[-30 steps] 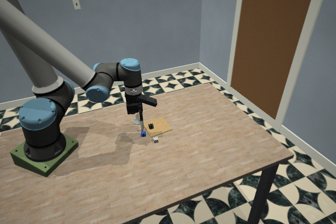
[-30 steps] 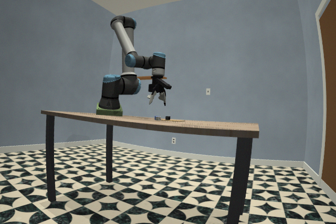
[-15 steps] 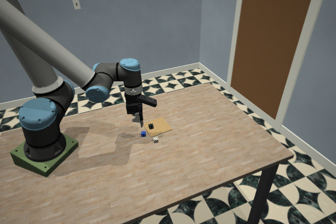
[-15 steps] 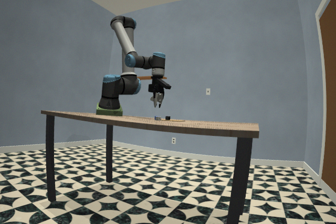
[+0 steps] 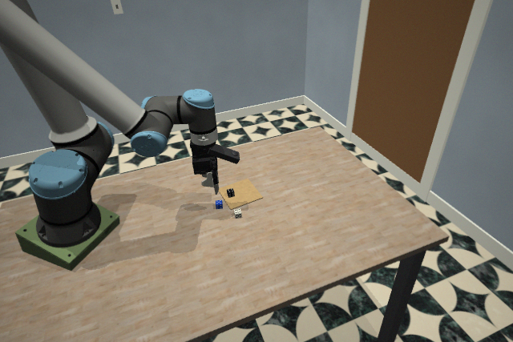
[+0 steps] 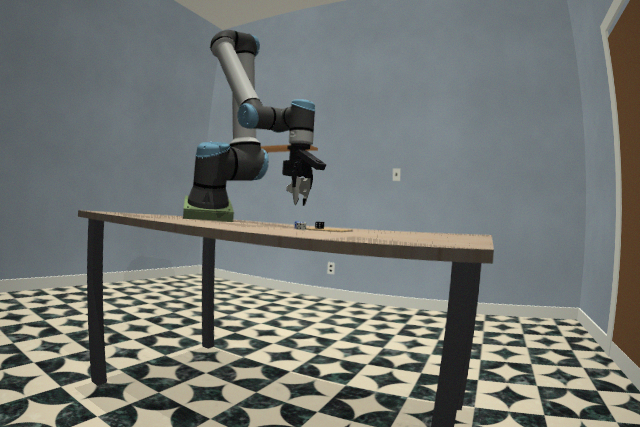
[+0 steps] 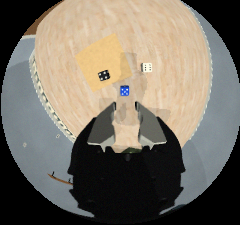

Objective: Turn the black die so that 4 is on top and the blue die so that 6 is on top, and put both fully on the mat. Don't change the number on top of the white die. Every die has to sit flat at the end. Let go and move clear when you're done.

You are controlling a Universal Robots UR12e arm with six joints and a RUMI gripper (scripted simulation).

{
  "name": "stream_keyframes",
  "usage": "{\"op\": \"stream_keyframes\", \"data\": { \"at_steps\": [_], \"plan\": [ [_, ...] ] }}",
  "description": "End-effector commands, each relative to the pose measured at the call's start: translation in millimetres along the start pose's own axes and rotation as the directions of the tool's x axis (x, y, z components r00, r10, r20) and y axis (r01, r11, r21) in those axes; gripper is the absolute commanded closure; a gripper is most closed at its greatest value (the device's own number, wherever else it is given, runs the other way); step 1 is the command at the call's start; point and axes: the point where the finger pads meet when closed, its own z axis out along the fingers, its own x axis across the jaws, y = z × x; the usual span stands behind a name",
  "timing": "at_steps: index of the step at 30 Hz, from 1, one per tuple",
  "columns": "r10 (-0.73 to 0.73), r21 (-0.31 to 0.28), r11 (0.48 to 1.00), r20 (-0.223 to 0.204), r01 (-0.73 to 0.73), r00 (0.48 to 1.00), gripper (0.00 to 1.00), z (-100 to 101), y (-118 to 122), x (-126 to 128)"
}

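The black die (image 5: 230, 192) (image 6: 319, 224) (image 7: 103, 75) sits flat on the tan mat (image 5: 248, 194) (image 6: 341, 230) (image 7: 112, 47), near one edge; its top number is hard to read. The blue die (image 5: 219, 204) (image 6: 296, 224) (image 7: 124, 90) sits flat on the table just off the mat, with what looks like 5 on top. The white die (image 5: 237, 213) (image 6: 302, 226) (image 7: 146, 67) sits flat off the mat; its top looks like 6. My gripper (image 5: 216, 191) (image 6: 300, 203) (image 7: 125, 102) is partly open and empty, above the table beside the blue die.
The wooden table (image 5: 323, 222) (image 6: 413, 242) bears the dice and mat. The arm's green base (image 5: 68, 253) (image 6: 207, 213) stands at the table's other end. The white die is close to the blue die and the mat's edge.
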Motion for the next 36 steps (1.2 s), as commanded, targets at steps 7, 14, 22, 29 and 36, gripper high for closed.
{"op": "stream_keyframes", "data": {
  "at_steps": [7, 14, 22, 29, 36],
  "plan": [
    [0.0, 0.001, 1.0, 0.0, 0.0, 1.0, 0.76, 0, -1, 0],
    [0.0, 0.001, 1.0, 0.0, 0.0, 1.0, 0.76, 0, -1, 0],
    [0.0, 0.001, 1.0, 0.0, 0.0, 1.0, 0.76, 2, -1, 0],
    [0.0, 0.001, 1.0, 0.0, 0.0, 1.0, 0.76, 6, -1, 0],
    [0.0, 0.001, 1.0, 0.0, 0.0, 1.0, 0.76, 16, -1, 0]
  ]
}}
